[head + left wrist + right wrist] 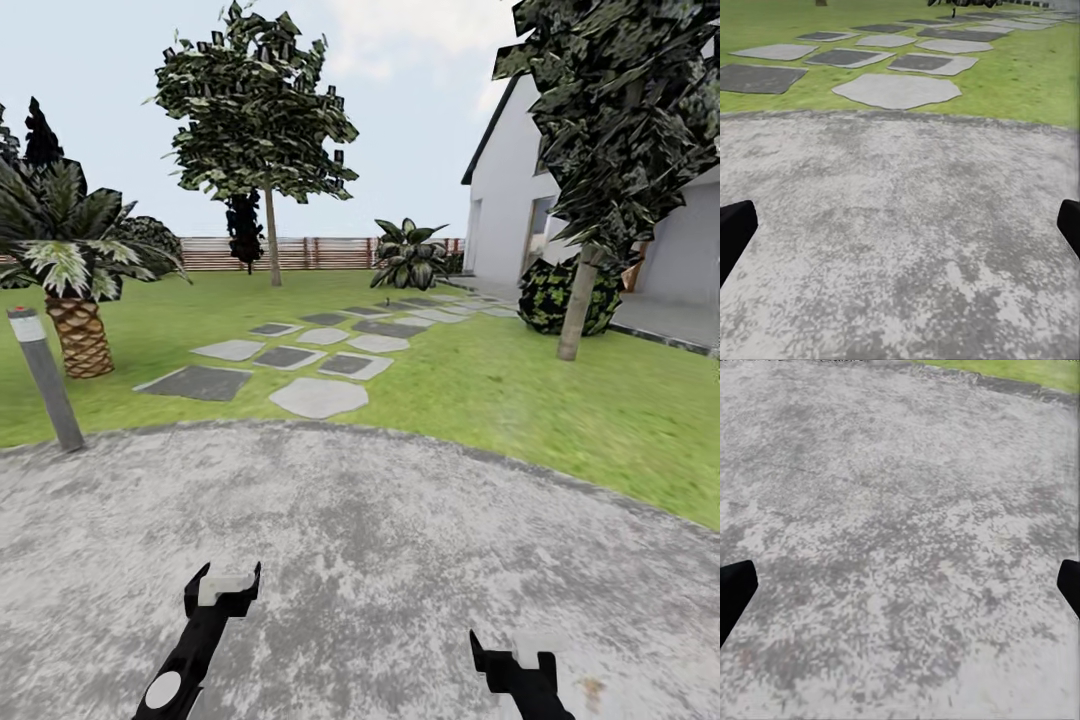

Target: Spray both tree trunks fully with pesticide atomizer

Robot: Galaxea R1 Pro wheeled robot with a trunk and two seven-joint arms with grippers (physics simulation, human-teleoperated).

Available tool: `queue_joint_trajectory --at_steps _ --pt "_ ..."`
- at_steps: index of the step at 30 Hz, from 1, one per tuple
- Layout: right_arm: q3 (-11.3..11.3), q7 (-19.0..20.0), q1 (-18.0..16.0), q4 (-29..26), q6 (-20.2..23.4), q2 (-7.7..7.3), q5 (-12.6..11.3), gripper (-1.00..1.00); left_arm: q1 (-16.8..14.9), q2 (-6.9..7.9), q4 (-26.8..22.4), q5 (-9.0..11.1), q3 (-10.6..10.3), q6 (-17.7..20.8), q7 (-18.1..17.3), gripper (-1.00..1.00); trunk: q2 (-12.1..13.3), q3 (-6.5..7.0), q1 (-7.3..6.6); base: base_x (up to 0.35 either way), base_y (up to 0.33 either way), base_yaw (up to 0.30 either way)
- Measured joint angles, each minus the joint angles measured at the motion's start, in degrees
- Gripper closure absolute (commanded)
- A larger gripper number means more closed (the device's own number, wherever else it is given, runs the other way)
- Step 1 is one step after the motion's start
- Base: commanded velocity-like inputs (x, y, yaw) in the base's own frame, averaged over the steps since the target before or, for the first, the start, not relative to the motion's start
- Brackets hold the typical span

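I stand on a grey gravel patch [360, 540] at the edge of the garden lawn [500, 385]. One tree with a straight bare trunk [271, 240] rises at the far side of the lawn, in front of the fence. A second tree's trunk [578, 305] leans up at the right, near the house. The pesticide atomizer is out of view. My left gripper [230, 574] and right gripper [512, 652] hang low over the gravel, both open and holding nothing. In the wrist views the fingers [735, 229] [735, 585] stand wide apart.
A grey bollard lamp [45, 375] and a short palm [80, 320] stand at the left. Stepping stones [318, 397] run across the grass toward a leafy plant [408, 255]. A round shrub [545, 295], the white house [500, 190] and a slatted fence [320, 253] lie beyond.
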Motion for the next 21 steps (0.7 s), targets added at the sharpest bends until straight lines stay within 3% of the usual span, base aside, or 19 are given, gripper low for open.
queue_joint_trajectory --at_steps 21 --pt "-0.3 -0.5 0.0 -0.1 0.1 0.1 0.0 -1.0 0.0 0.0 -0.1 -0.1 0.0 0.0 0.0 -1.0 0.0 -0.02 0.0 0.335 0.0 -0.004"
